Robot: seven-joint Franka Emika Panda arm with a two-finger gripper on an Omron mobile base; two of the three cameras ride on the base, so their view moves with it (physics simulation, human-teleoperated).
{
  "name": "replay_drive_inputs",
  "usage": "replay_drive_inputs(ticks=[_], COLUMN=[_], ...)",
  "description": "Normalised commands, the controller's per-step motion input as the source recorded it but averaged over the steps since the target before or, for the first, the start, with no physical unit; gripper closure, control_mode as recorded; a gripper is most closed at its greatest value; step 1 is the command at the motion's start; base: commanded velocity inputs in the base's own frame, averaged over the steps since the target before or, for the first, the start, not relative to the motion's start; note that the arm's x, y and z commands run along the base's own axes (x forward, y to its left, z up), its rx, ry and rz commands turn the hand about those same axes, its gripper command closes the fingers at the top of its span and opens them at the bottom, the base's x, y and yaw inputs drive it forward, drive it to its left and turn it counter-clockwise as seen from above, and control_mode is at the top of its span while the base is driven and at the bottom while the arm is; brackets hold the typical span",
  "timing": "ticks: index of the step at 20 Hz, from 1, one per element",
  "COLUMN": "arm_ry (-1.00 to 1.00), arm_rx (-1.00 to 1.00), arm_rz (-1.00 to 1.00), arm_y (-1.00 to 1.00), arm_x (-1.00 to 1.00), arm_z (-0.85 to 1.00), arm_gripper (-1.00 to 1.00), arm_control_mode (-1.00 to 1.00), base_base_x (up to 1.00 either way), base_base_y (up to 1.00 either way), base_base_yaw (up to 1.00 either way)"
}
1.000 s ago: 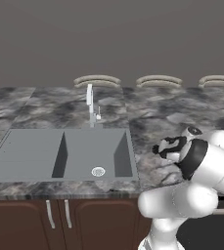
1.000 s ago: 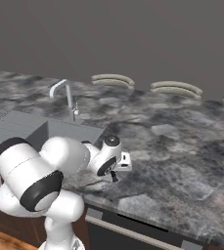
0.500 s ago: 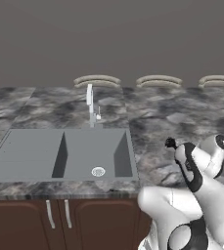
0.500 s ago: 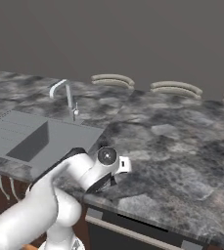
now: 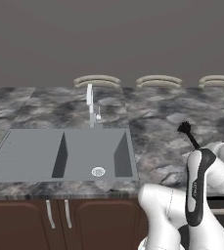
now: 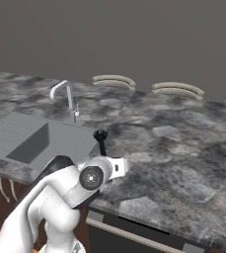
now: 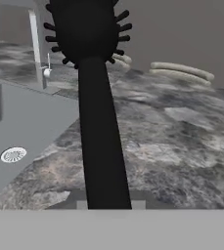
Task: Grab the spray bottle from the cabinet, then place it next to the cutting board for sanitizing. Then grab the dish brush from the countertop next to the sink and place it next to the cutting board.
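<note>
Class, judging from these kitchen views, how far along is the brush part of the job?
Done: the dish brush is off the countertop, bristles up, right of the sink. In hand: the brush seems held, though the claw's fingertips are hidden. Left: carrying it to the cutting board, which is out of frame; the spray bottle step cannot be judged.

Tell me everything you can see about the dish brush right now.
The dish brush is all black: a slim straight stick handle topped by a round tuft of short spiky bristles. It stands roughly upright, bristles up, lifted above the countertop to the right of the sink. Its lower handle runs down into the gripper, whose fingers are hidden there.
</note>
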Motion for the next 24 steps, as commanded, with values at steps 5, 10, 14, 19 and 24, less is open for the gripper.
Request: replay_drive_inputs(ticks=[5, 10, 14, 19, 24], arm_ry=[-0.25, -0.13, -0.01, 0.00, 0.00], arm_rx=[0.00, 0.00, 0.00, 0.00, -0.01], arm_rz=[0.00, 0.00, 0.00, 0.00, 0.00], arm_y=[0.01, 0.09, 0.10, 0.24, 0.29], arm_x=[-0.26, -0.23, -0.36, -0.43, -0.41], arm_z=[1.00, 1.00, 1.00, 0.99, 0.73], arm_gripper=[1.00, 1.00, 1.00, 1.00, 1.00], arm_control_mode=[-1.00, -1.00, -1.00, -1.00, -1.00], base_base_x=[0.00, 0.00, 0.00, 0.00, 0.00], base_base_y=[0.00, 0.00, 0.00, 0.00, 0.00], base_base_yaw=[0.00, 0.00, 0.00, 0.00, 0.00])
